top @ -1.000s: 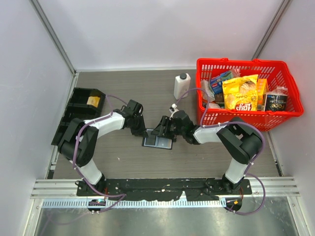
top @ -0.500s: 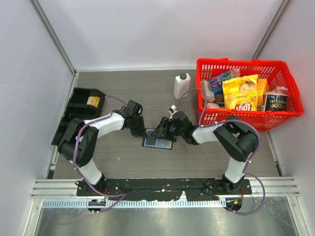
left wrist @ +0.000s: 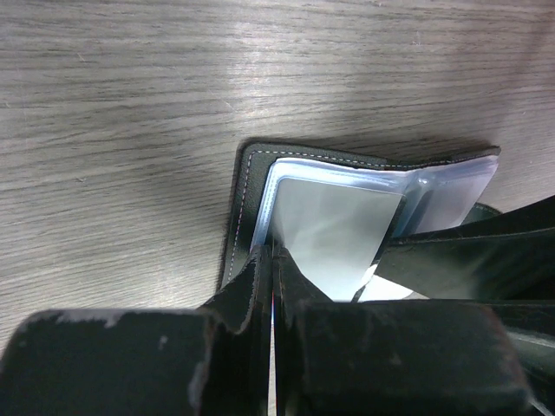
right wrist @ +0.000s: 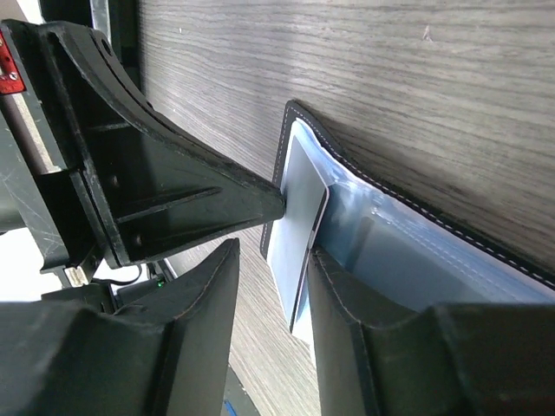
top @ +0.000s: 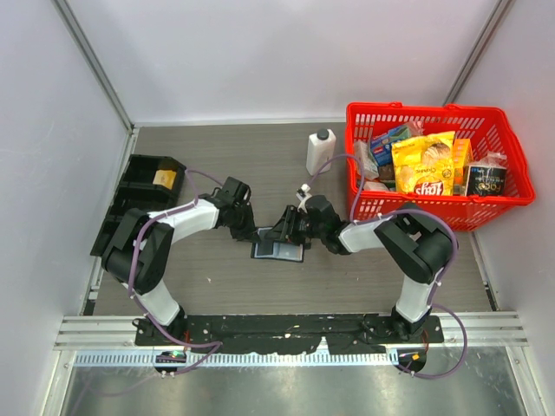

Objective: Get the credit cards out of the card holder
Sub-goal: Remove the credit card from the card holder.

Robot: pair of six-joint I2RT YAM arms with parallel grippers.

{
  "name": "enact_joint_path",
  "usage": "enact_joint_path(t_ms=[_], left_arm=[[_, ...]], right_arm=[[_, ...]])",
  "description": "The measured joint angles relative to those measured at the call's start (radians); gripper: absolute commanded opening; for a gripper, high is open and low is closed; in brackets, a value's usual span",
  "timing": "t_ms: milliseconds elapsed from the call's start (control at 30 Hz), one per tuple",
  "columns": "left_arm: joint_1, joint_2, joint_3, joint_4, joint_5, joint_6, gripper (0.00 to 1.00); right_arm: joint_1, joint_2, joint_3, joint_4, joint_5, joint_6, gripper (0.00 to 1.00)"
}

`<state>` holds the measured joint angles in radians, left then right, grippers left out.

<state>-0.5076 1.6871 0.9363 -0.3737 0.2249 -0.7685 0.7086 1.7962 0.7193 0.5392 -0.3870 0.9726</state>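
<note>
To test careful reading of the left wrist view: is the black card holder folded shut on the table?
No, the card holder lies open, its clear sleeves and a pale card exposed.

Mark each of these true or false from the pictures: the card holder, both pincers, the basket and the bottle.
1. The card holder lies open on the table. True.
2. The left pincer is wide open. False: it is shut, pinching the edge of a light blue card.
3. The red basket is empty. False: it holds snack packs.
4. A white bottle stands upright next to the basket. True.
5. The right pincer has its jaws apart, with the card between them. True.
</note>
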Motion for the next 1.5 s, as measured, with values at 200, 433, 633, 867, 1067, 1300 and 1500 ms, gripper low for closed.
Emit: enact_joint_path(t_ms=[200,433,633,867,1067,1300,1500], left_arm=[[0.005,0.000,-0.003,0.004,0.007,-0.011,0.01],[0.007,0.000,-0.008,0.011,0.014,-0.016,0.01],[0.009,-0.001,-0.010,0.014,0.016,-0.018,0.00],[0.008,-0.004,-0.013,0.014,0.007,-0.017,0.00],[0.006,-0.005,-0.015,0.017,0.007,-0.017,0.00],[0.003,-0.006,-0.016,0.018,0.007,-0.018,0.00],[0.002,-0.007,-0.017,0.019,0.007,-0.018,0.00]], right_arm=[[-0.006,0.037,-0.006,0.068,-0.015,0.012,0.41],[-0.005,0.096,-0.004,0.142,-0.046,0.027,0.41],[-0.005,0.111,-0.002,0.169,-0.063,0.030,0.37],[-0.007,0.111,-0.005,0.172,-0.070,0.030,0.26],[-0.015,0.110,-0.027,0.195,-0.084,0.030,0.18],[-0.027,0.100,-0.060,0.217,-0.105,0.034,0.18],[-0.034,0.093,-0.085,0.243,-0.124,0.034,0.22]])
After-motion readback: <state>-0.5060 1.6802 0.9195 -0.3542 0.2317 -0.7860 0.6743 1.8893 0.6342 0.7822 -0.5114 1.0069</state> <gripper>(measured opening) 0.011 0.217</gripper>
